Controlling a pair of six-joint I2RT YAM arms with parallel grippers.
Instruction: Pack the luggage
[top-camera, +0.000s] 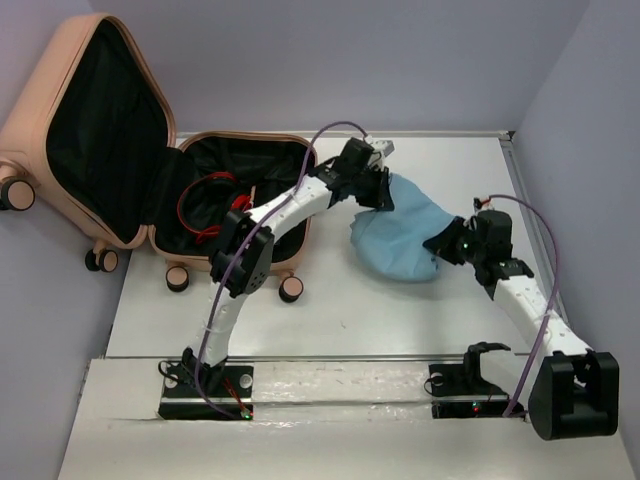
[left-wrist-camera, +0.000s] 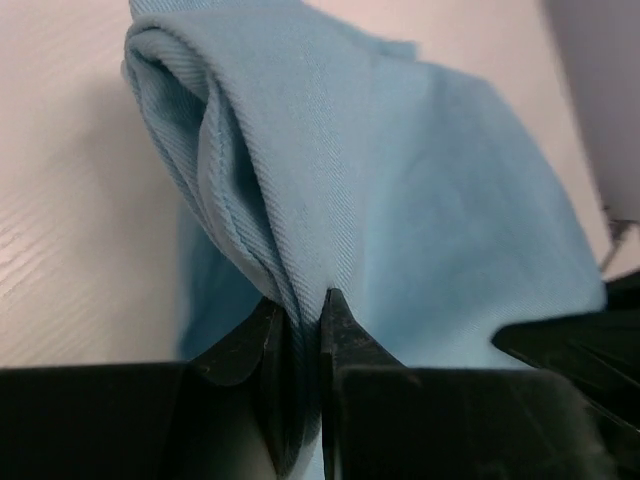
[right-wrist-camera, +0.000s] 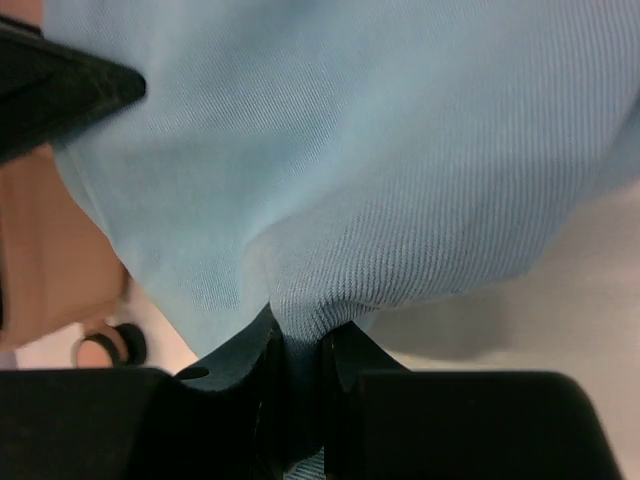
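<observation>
left gripper (left-wrist-camera: 305, 305) pinching blue cloth (top-camera: 400, 240), right gripper (right-wrist-camera: 300, 335) pinching its other edge — open luggage (top-camera: 30, 125) to their left, apart

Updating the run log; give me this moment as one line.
phase: gripping cloth | left gripper: shut on cloth | right gripper: shut on cloth | luggage: open, lid up | cloth: outside luggage

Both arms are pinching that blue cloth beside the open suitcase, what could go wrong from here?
The left gripper and right gripper each pinch only a thin fold of the blue cloth, so it may slip out when lifted. The cloth bunches loosely between them and might catch on the rim of the luggage rather than clear it. The red headphones inside could snag it.
</observation>
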